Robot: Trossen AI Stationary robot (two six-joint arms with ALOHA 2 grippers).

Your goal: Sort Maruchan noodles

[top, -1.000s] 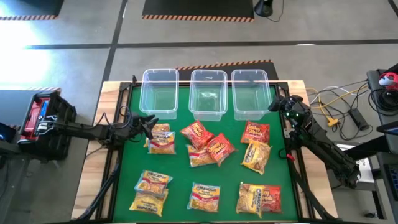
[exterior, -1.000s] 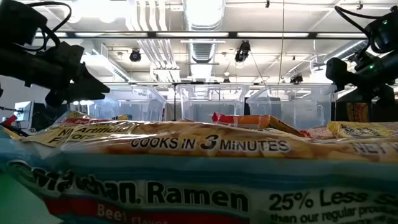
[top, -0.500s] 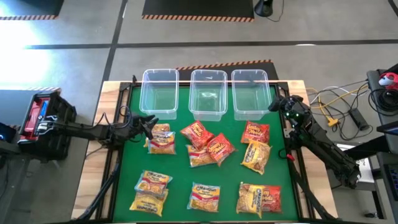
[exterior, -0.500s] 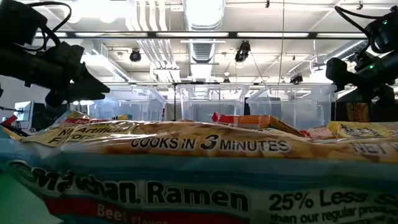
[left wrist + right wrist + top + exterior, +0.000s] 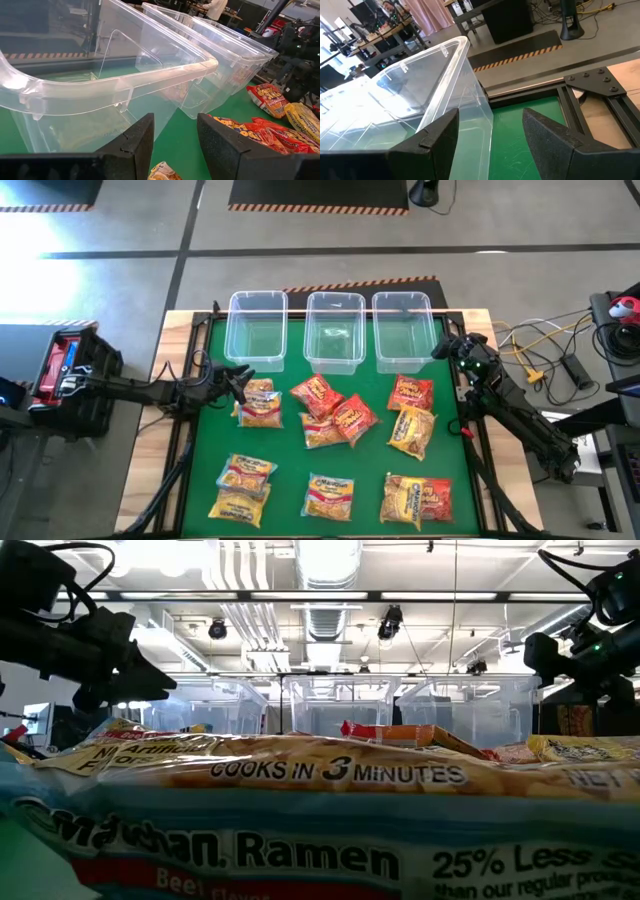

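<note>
Several Maruchan noodles packets lie flat on the green mat: two overlapping yellow ones (image 5: 258, 404) at the left, a red cluster (image 5: 332, 412) in the middle, red (image 5: 412, 392) and yellow (image 5: 412, 432) ones at the right, and three groups (image 5: 240, 486) (image 5: 328, 496) (image 5: 415, 500) along the near edge. My left gripper (image 5: 243, 377) (image 5: 175, 145) hovers open just left of the yellow packets, facing the left bin, with nothing between its fingers. My right gripper (image 5: 437, 350) (image 5: 490, 142) hangs open beside the right bin's right wall, also empty.
Three clear plastic bins (image 5: 258, 300) (image 5: 334, 298) (image 5: 402, 298) stand side by side along the mat's far edge, nothing in them. A black frame (image 5: 470, 430) borders the mat. In the low view one packet (image 5: 300, 810) lies right before the camera and hides the table.
</note>
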